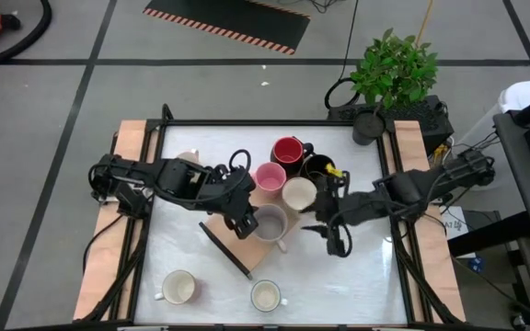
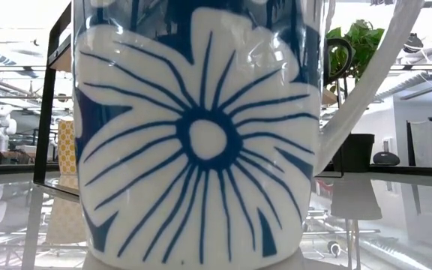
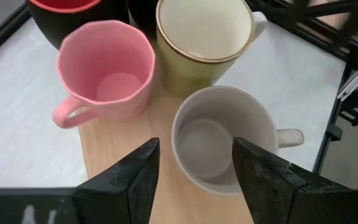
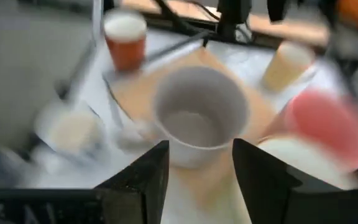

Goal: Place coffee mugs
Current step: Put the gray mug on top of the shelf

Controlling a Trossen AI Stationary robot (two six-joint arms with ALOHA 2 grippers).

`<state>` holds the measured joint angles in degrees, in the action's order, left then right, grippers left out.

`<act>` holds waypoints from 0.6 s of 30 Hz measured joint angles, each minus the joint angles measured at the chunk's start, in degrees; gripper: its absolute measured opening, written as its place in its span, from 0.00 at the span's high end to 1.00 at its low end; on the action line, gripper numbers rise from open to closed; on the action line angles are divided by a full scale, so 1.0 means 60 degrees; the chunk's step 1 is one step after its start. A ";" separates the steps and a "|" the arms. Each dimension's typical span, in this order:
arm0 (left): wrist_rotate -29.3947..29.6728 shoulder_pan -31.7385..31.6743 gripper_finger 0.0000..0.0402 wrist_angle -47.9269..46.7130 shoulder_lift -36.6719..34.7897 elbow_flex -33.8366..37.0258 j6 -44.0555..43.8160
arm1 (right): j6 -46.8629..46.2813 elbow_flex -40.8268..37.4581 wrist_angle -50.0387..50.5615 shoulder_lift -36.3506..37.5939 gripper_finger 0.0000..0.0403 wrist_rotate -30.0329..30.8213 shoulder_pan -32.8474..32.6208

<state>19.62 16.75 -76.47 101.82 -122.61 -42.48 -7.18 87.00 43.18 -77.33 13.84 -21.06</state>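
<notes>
On a wooden board (image 1: 231,241) stand the grey mug (image 1: 270,223), pink mug (image 1: 268,177) and cream mug (image 1: 299,194); the black mug (image 1: 319,169) and red-and-dark mug (image 1: 288,150) stand beyond it. My left gripper (image 1: 245,223) is part open, over the grey mug (image 3: 222,140). In the left wrist view (image 3: 194,146) one finger stands outside the mug's wall and the other over its hollow; the outer one does not touch it, but I cannot tell whether the other does. My right gripper (image 1: 332,237) is part open, high up on the grey mug's right, and its own view (image 4: 197,149) faces that mug (image 4: 199,115). An orange-red mug and a blue-and-white mug stand near the table's near edge.
A mug with a blue-and-white flower pattern (image 2: 201,135) fills the low view. Another mug (image 1: 189,161) is half hidden behind the left arm. A green plant in a black pot (image 1: 368,124) stands at the table's far right corner. A dark thin strip (image 1: 226,250) lies along the board.
</notes>
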 joint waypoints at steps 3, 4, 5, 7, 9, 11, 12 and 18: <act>0.0002 -0.0142 0.48 0.0000 0.0000 0.0000 0.0231 | -0.3029 -0.0015 -0.0096 -0.0054 0.59 0.0326 -0.0451; 0.0000 -0.0198 0.48 0.0000 0.0001 0.0000 0.0296 | -0.3695 -0.0084 -0.0301 -0.0122 0.59 0.0521 -0.0637; 0.0000 -0.0263 0.48 0.0000 0.0003 0.0000 0.0372 | -0.4158 -0.0176 -0.0541 -0.0205 0.59 0.0834 -0.0826; 0.0000 -0.0382 0.48 0.0000 0.0002 0.0000 0.0504 | -0.4846 -0.0447 -0.1123 -0.0383 0.59 0.1761 -0.1274; -0.0102 -0.0504 0.48 0.0000 0.0001 0.0000 0.0662 | -0.5401 -0.0718 -0.1817 -0.0580 0.59 0.2695 -0.1650; -0.0366 -0.0604 0.48 -0.0020 -0.0005 0.0000 0.0774 | -0.5822 -0.0891 -0.2396 -0.0821 0.59 0.3490 -0.1963; -0.0477 -0.0643 0.48 -0.0073 -0.0051 0.0000 0.0794 | -0.5955 -0.0934 -0.2537 -0.0934 0.59 0.3886 -0.2137; -0.0608 -0.0816 0.48 -0.0630 -0.0249 0.0007 0.0807 | -0.6324 -0.0947 -0.2518 -0.1663 0.59 0.5169 -0.2910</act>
<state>15.97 11.86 -80.25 100.32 -122.56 -37.64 -45.13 81.32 28.08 -87.31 44.85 -38.52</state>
